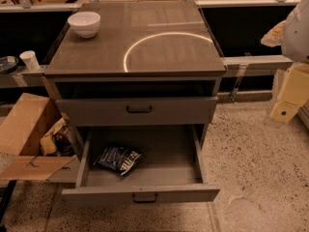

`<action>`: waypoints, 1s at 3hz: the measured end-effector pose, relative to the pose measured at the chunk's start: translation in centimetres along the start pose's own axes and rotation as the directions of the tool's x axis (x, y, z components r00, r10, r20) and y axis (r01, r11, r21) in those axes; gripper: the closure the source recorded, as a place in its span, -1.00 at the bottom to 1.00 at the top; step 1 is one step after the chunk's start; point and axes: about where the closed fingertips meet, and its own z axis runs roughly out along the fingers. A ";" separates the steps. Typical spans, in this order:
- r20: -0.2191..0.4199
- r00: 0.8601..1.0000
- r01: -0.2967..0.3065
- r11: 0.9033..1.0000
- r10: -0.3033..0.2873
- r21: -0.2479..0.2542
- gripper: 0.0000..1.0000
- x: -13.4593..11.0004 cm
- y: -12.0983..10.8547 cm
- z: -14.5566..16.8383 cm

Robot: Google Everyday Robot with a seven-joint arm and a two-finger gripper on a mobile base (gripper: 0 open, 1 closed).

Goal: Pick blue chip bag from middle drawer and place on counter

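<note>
**Figure.** The small, crinkly, dark-navy blue chip bag (119, 158) with white lettering lay flat on the floor of the wide, shallow grey metal middle drawer (96, 195). It sat toward nine o'clock of the floor's centre, near the left wall. The drawer stood pulled out, so the opening step was judged done; grasping, lifting and placing all remained.

The broad, matte grey-brown counter (96, 52) lay at twelve o'clock from the bag. It bore a thin pale arc and a round white ceramic bowl (84, 23) at its eleven-o'clock corner, but no bag.

The pale cream, blocky gripper (288, 100) appeared to hang at the scene's right edge, at roughly two o'clock from the bag and well apart from it. It was well above the level of the taller-fronted grey upper drawer (96, 112). It was open.
</note>
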 end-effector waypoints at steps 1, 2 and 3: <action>0.000 1.000 0.000 1.000 0.000 0.000 -1.00 0.0 0.0 0.0; 0.037 0.999 -0.031 0.999 0.033 -0.044 -1.00 -0.7 0.4 3.5; 0.121 0.990 -0.064 0.991 0.078 -0.113 -1.00 -2.2 2.2 9.8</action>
